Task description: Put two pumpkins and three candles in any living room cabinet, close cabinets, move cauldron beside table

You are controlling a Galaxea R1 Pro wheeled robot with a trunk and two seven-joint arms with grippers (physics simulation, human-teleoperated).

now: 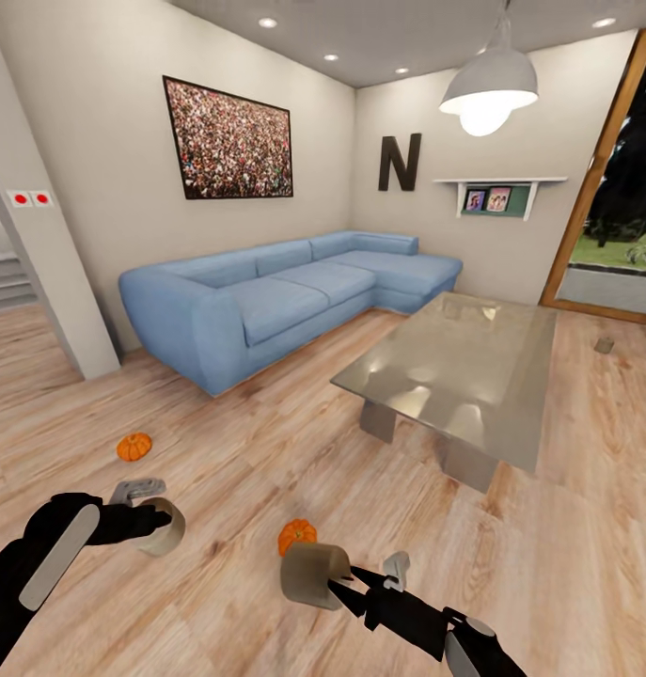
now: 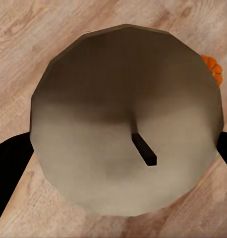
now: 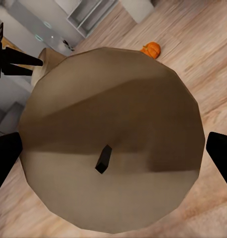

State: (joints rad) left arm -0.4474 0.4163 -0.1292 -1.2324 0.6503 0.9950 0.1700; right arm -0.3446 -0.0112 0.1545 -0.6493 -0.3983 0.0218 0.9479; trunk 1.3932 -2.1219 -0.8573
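The left gripper (image 1: 158, 520) was closed around a candle (image 1: 165, 528), a stubby pale cylinder held between its dark fingers (image 1: 134, 520) low over the wooden floor (image 1: 266, 442). In the left wrist view that candle (image 2: 126, 124) sat squarely between the two fingertips, its flat round top with a short dark wick facing the camera, and a sliver of orange pumpkin (image 2: 213, 69) peeked out past its rim. The right gripper (image 1: 339, 585) likewise clamped a second candle (image 1: 313, 574), which stood out ahead of its fingers; the right wrist view showed this candle (image 3: 111, 144) gripped on both sides by dark fingertips (image 3: 220, 156). One pumpkin (image 1: 297, 536) lay on the floor just beyond the right gripper's candle, partly hidden by it, and it also showed beyond the candle in the right wrist view (image 3: 150, 49). The other pumpkin (image 1: 133, 447) rested on the floor a little beyond the left gripper's fingers. Farther off, a third small candle (image 1: 604, 345) lay on the floor well past the glass-topped table (image 1: 454, 367), with a blue sofa (image 1: 285, 296) against the wall.
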